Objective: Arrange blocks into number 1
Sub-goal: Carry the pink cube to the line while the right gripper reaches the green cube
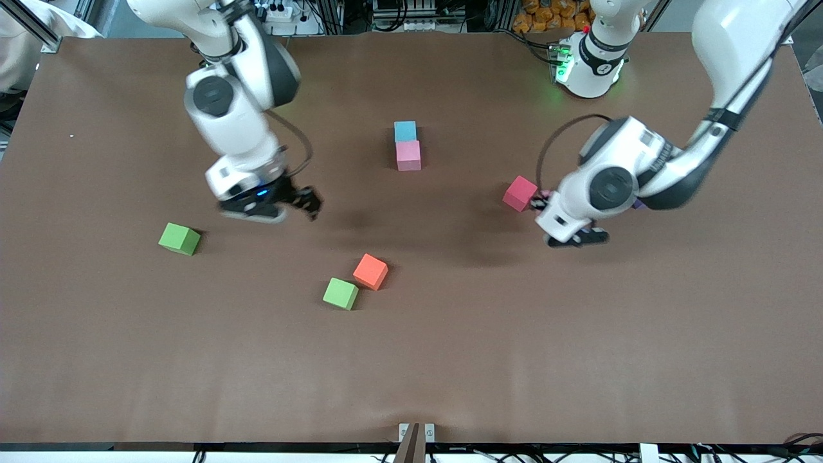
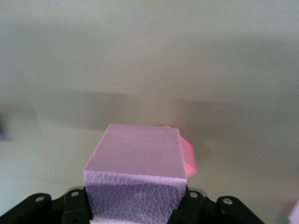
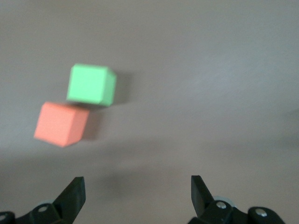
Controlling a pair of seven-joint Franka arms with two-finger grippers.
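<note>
On the brown counter [image 1: 578,360] a sky blue block [image 1: 405,130] and a light pink block [image 1: 408,155] touch in a short file, the blue one farther from the front camera. Taking that pink block as the landmark: the crimson block [image 1: 520,193] lies toward the left arm's end and a little nearer the camera. The orange block [image 1: 370,271] and a green block [image 1: 340,293] lie well nearer the camera, touching at a corner. A second green block [image 1: 179,238] sits far toward the right arm's end.

The left gripper [image 2: 135,207] is just beside the crimson block, its fingers pinching another pink block [image 2: 138,158]. The right gripper [image 3: 136,191] hangs over bare counter toward the right arm's end from the landmark, fingers spread with nothing between them.
</note>
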